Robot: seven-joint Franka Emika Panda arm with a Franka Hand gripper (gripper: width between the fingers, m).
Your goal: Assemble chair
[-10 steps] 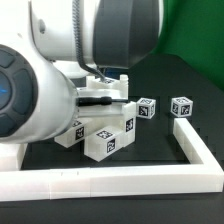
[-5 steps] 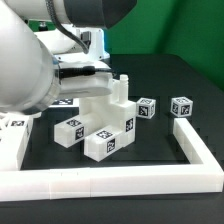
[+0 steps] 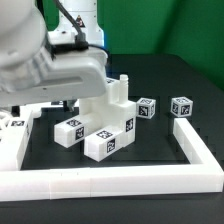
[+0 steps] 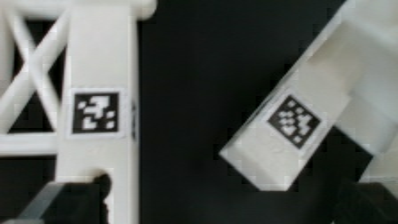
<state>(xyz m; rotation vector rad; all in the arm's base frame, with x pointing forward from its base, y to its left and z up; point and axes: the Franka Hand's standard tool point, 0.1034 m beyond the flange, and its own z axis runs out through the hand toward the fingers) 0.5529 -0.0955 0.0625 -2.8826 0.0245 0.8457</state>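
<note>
**Hovering above the loose chair parts**

You have the gripper [image 4: 217, 205] spread most of the way, with nothing held between its fingers; only dim finger ends show in the wrist view. That view shows 2 tagged white pieces below, a long bar [image 4: 98, 110] and a tilted slab [image 4: 294, 120], lying apart on the black table [image 4: 196, 90]. In the exterior view the arm [image 3: 50, 65] hangs over the stacked chair parts [image 3: 105, 120]. A cube [image 3: 147, 108] and a second cube [image 3: 181, 106] sit toward the exterior view's right, beyond the far end of the white rail [image 3: 195, 150].
</note>
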